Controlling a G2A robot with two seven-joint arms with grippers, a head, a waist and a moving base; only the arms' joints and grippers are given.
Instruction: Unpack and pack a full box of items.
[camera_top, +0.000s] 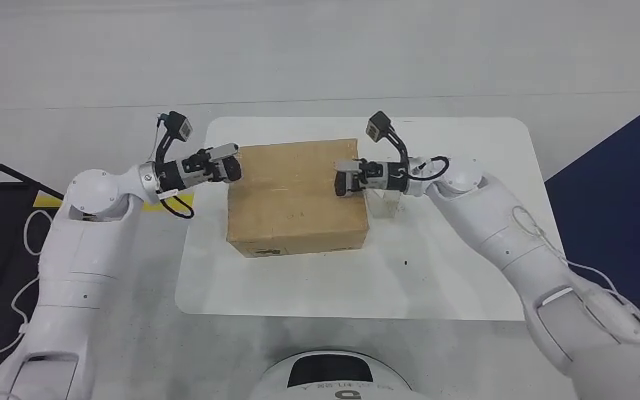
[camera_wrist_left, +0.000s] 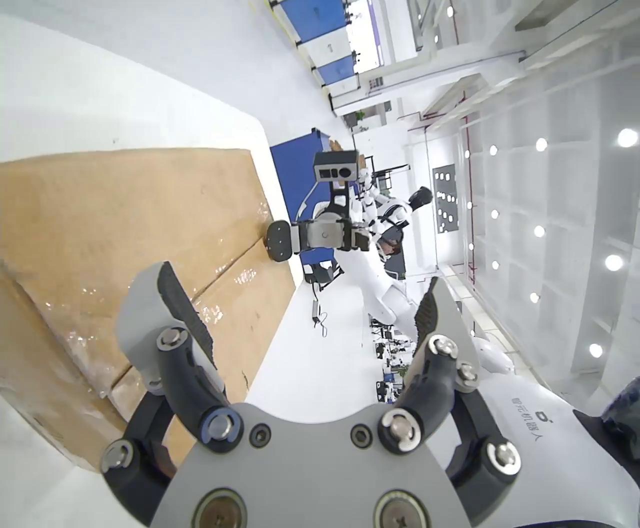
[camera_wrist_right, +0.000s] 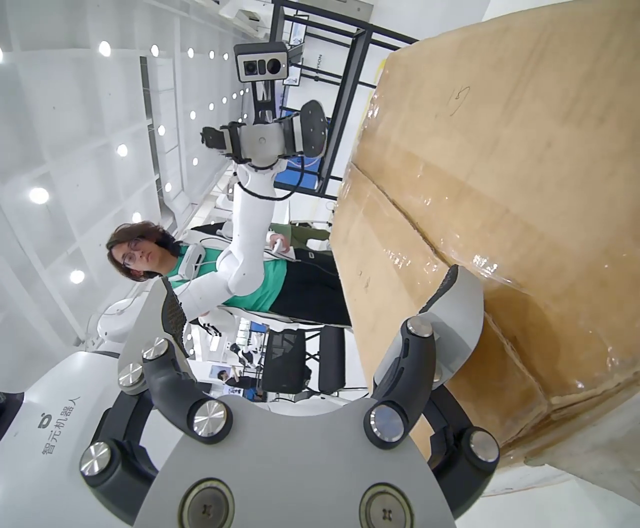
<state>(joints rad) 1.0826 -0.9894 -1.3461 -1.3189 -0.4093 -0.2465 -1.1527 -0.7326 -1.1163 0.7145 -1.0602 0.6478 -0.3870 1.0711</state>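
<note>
A closed brown cardboard box (camera_top: 295, 195) sits mid-table, its top seam sealed with clear tape (camera_wrist_left: 235, 272). My left gripper (camera_top: 232, 165) hovers at the box's far left corner, open and empty. In the left wrist view the left gripper (camera_wrist_left: 300, 300) spans the box's (camera_wrist_left: 125, 225) end edge, one finger (camera_wrist_left: 172, 300) over the cardboard. My right gripper (camera_top: 340, 181) is at the box's right edge, open. In the right wrist view the right gripper (camera_wrist_right: 312, 295) has one finger (camera_wrist_right: 457, 295) against the box (camera_wrist_right: 475, 175) near the taped seam.
The white table (camera_top: 450, 280) has free room in front of the box and to its right. A dark blue panel (camera_top: 605, 190) stands beyond the table's right side. Each wrist view shows the other arm's gripper across the box top.
</note>
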